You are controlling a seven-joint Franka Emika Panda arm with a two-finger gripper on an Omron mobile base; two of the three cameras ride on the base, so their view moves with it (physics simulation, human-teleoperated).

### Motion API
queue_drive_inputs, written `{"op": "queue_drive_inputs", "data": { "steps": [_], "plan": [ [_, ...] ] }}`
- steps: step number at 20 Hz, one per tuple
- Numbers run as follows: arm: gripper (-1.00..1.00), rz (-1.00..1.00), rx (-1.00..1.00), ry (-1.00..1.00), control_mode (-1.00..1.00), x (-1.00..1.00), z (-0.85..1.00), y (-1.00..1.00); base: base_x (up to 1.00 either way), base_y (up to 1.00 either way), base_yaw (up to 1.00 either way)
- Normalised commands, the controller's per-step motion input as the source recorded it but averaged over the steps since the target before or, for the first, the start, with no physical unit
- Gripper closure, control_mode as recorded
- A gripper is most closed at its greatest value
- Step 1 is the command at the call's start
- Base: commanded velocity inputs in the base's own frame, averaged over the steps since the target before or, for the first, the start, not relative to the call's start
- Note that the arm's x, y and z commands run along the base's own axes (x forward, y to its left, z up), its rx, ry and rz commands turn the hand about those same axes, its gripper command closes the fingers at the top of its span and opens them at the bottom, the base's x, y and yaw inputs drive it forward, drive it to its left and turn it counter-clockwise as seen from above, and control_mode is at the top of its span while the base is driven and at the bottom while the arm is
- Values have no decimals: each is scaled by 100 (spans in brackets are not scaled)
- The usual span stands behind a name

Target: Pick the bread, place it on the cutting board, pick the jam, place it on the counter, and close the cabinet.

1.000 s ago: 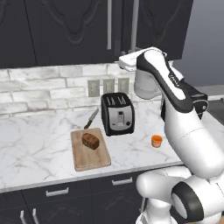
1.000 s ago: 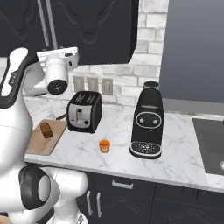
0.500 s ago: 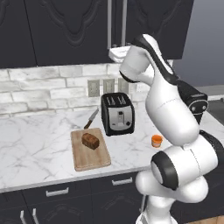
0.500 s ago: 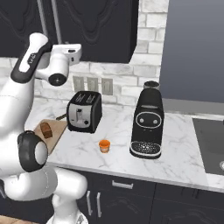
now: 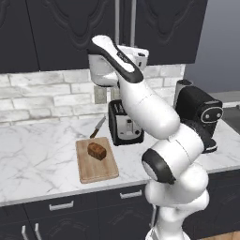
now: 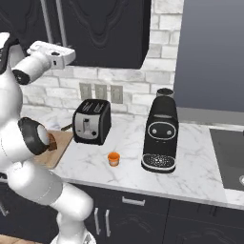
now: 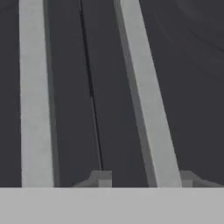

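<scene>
Two silver bar handles [image 5: 124, 21] are hanging side by side on the dark cabinet [image 5: 70, 28] in the left base view, its doors lying flush; the bread [image 5: 96, 151] is sitting on the cutting board [image 5: 99, 169] on the marble surface [image 5: 33, 159], beside the toaster [image 5: 123, 125]; in the right base view the jam [image 6: 113, 158] is standing on the surface between toaster and coffee machine [image 6: 160, 131]; in the hand view the jaws [image 7: 144, 180] are pressing inward, one handle lying between their tips.

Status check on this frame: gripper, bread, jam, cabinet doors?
Gripper shut, up at the cabinet handles. Bread on the cutting board. Jam on the counter. Cabinet doors look closed; nothing in the way.
</scene>
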Motion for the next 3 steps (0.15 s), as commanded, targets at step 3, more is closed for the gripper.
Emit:
{"op": "queue_drive_inputs", "data": {
  "steps": [3],
  "plan": [
    [-100, 0, 0, 0, -100, 54, 0, 0, 0, 0, 0]
  ]
}}
